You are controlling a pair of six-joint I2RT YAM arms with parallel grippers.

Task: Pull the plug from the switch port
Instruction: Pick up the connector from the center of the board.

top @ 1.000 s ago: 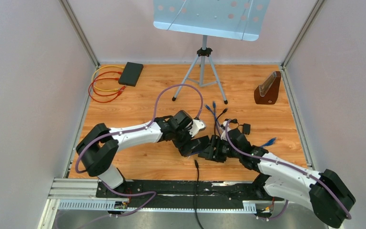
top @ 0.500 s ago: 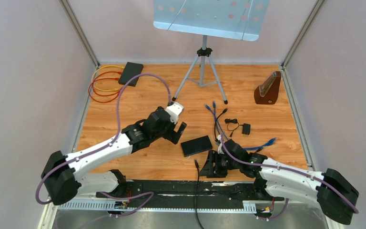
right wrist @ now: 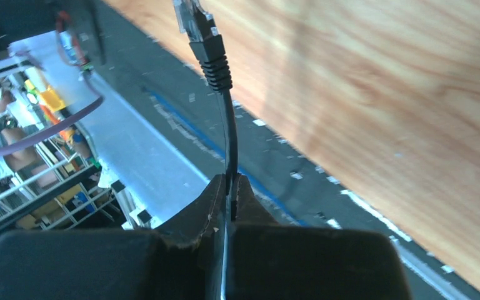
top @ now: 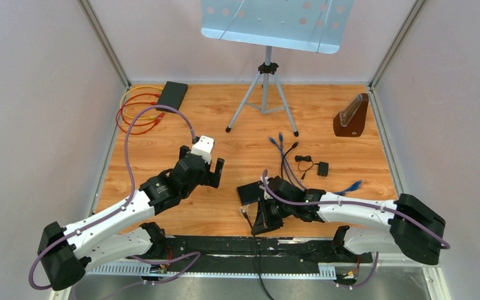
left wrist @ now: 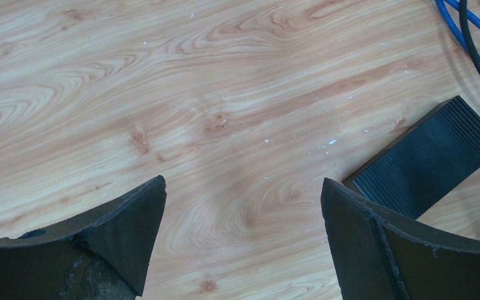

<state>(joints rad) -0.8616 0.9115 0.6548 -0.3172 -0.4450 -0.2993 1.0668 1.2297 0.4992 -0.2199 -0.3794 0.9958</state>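
Right wrist view: your right gripper (right wrist: 230, 187) is pinched tight on the black cable (right wrist: 227, 134), just behind the plug (right wrist: 199, 28)
The plug stands free at the top of that frame, left of centre, over the wood just inside the table's edge. Your left gripper (left wrist: 244, 219) gapes wide, holding nothing, with the black switch (left wrist: 428, 159) at the right of its frame

Bare wood shows between my left gripper (left wrist: 240, 187)'s wide-spread fingers, and the switch (left wrist: 428, 159) lies just beside one of them. My right gripper (right wrist: 230, 185), pinched on the black cable (right wrist: 227, 125), blocks the middle of the table (top: 194, 212)'s near edge. Loose cables (top: 284, 161) clutter right of centre. The tripod (top: 264, 94) stands at the far edge.
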